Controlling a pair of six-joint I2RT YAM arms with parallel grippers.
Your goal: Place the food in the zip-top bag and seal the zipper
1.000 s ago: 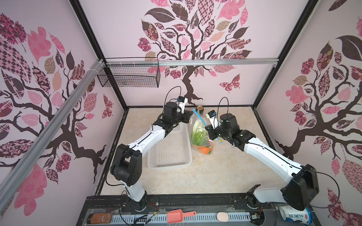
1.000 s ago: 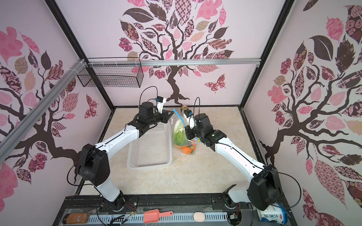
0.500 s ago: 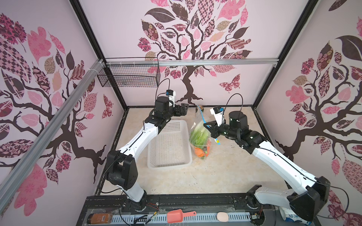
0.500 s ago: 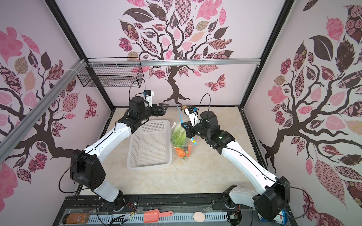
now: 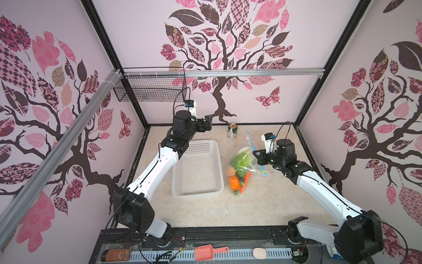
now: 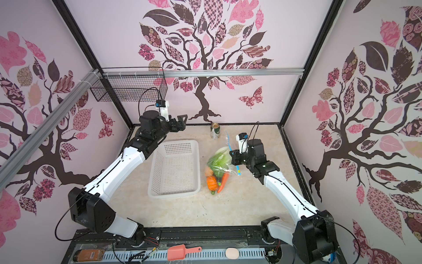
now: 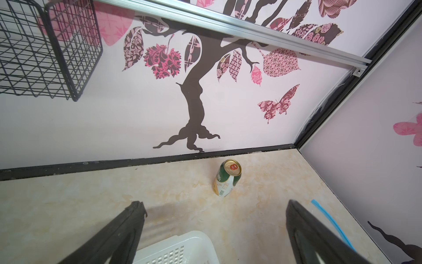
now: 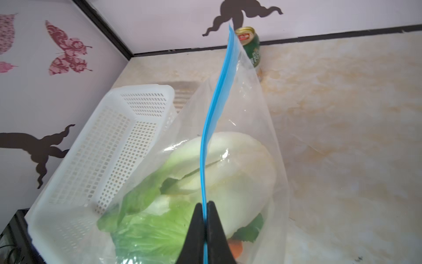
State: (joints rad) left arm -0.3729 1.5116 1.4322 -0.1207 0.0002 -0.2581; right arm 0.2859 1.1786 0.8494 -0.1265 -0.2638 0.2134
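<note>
Now, right claw point(image 8: 206, 204): we pinch the zipper point(image 8: 213, 114), sealing step.
Left claw point(image 7: 214, 203): spread, empty.
Next: we likely run along it.

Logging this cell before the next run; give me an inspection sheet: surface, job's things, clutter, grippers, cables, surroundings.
Surface: beige marbled table, dark specks near the front.
Job's things: zip-top bag beside the white basket, holding lettuce, carrot and pumpkin; zipper looks closed where visible.
Clutter: white basket, empty; drink can upright at the rear.
Grippers: left gripper open, holding nothing, raised near the basket's far end; right gripper shut on the zipper.
Cables: black leads loop from both wrist cameras, clear of the bag.
Surroundings: tree-patterned walls; wire basket hung at the back; scoop and bottle along the front edge.
</note>
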